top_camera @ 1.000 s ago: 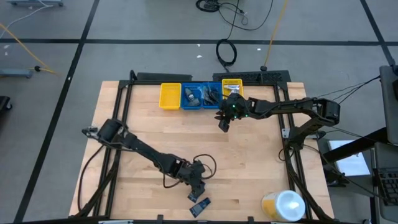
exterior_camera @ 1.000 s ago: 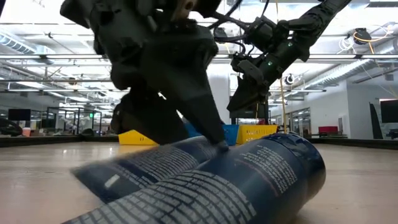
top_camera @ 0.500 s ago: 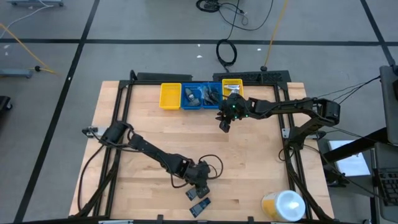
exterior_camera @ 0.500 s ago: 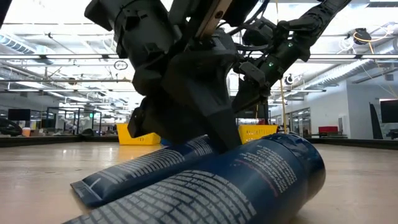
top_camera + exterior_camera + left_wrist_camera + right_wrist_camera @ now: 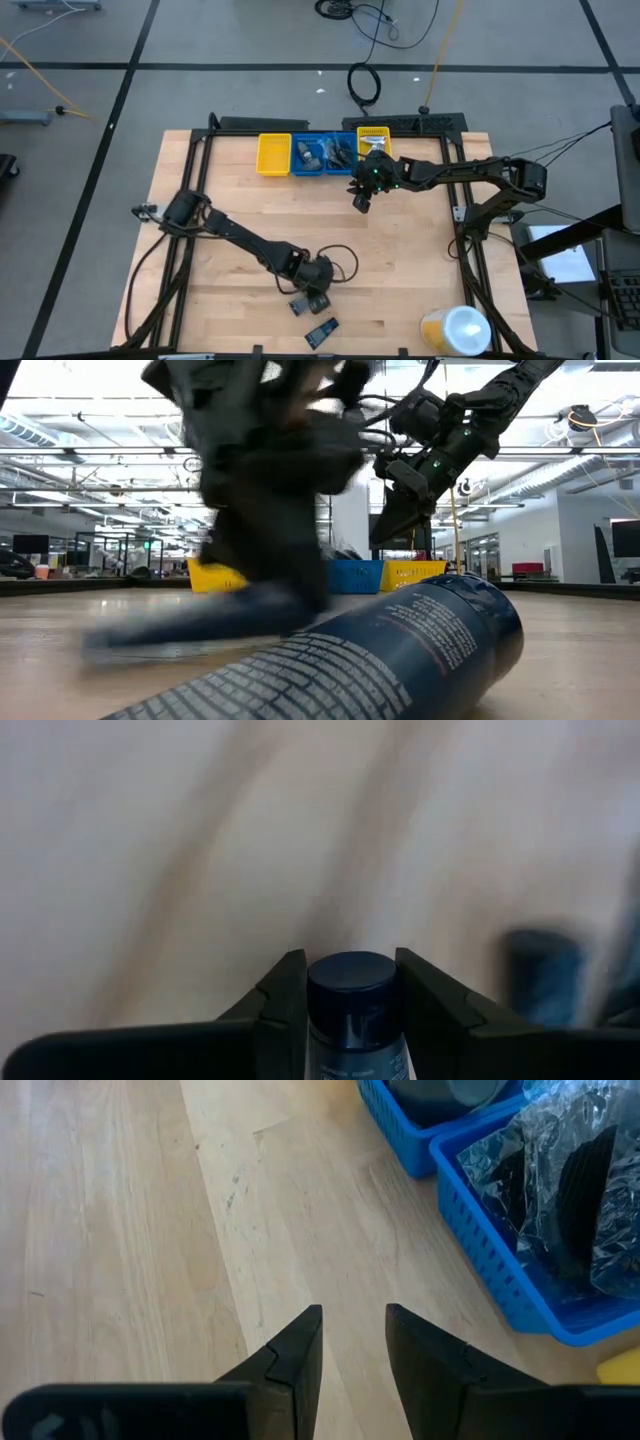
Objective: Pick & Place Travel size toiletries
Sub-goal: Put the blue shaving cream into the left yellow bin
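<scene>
- Two arms over a wooden desk [image 5: 250, 200]; the left one reaches low toward the near edge, the right one is held up near the far row of bins.
- Left tool [image 5: 350, 995]: fingers closed against both sides of a dark blue tube [image 5: 350, 1010], seen cap-first in the left wrist view. Cap is round and dark navy, with a lighter label below it.
- High view puts this left tool [image 5: 312, 285] near the desk's front edge, roughly at mid-width, with the gripped tube [image 5: 300, 305] showing as a dark shape just under it.
- Low view is smeared around the left arm; the tube looks slanted with one end down near the desk, but I cannot be sure.
- Second dark blue tube [image 5: 321, 331] lies flat on the desk, just nearer the front edge than the gripped one. In the low view this second tube [image 5: 400, 650] fills the foreground, white print on its side.
- Right tool [image 5: 352, 1340]: fingers a narrow gap apart, nothing between them, hanging above bare wood just beside the blue bins [image 5: 500, 1240].
- Blue bins hold clear-wrapped dark items [image 5: 570, 1190]; too crumpled to name.
- Far edge, high view: yellow bin [image 5: 273, 153], blue bins, then a second yellow bin [image 5: 374, 137], in one row.
- Large yellow container with white lid [image 5: 455, 329] lies at the near right corner.
</scene>
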You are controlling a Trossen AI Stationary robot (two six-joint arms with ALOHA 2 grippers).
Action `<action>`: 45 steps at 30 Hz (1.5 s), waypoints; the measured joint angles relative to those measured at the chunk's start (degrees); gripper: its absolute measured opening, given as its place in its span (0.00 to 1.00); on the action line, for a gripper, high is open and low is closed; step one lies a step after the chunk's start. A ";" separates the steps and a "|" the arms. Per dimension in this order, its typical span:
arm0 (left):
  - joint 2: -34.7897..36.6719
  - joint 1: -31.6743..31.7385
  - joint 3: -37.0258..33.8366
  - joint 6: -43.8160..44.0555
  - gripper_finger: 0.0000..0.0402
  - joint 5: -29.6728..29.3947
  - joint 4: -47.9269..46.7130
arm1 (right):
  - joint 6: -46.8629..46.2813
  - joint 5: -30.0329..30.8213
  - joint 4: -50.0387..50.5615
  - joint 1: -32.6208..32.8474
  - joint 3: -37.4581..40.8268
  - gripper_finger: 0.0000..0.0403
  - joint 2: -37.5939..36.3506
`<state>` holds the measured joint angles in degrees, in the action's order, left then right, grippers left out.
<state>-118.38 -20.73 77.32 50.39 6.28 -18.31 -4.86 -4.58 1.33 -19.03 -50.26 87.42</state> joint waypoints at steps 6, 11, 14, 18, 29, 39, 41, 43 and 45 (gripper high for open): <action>7.26 0.41 -0.05 -0.84 0.27 -9.17 -10.95 | 0.00 0.00 0.30 0.00 0.00 0.27 0.01; 13.50 0.97 0.01 -3.19 0.27 -18.28 -16.11 | 0.00 -0.01 0.25 0.00 0.00 0.27 0.01; 17.57 1.61 0.07 -4.17 0.27 -24.09 -19.78 | -0.02 -0.05 0.27 0.02 0.00 0.27 0.02; 22.14 2.85 0.04 -5.67 0.27 -31.19 -24.75 | -0.22 -0.15 0.26 0.02 0.00 0.27 0.02; 31.01 9.90 0.02 -13.03 0.27 -42.81 -31.62 | -0.44 -0.17 0.23 0.48 0.00 0.27 0.00; 34.22 19.93 -0.07 -15.64 0.27 -44.21 -38.95 | -0.48 -0.17 -0.27 2.12 0.00 0.27 0.00; 34.22 22.05 -0.07 -17.18 0.27 -44.41 -38.88 | -0.63 -0.11 -0.23 2.40 0.00 0.27 0.00; 34.22 24.34 -0.07 -18.75 0.27 -44.22 -38.51 | -0.60 -0.08 -0.23 2.76 0.00 0.27 0.02; 34.22 26.55 -0.07 -19.78 0.27 -43.49 -38.57 | -0.52 -0.07 -0.23 3.09 0.00 0.27 0.02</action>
<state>-84.16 5.82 77.25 30.61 -37.21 -56.89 -5.38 -4.64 1.10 -15.94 -50.26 87.43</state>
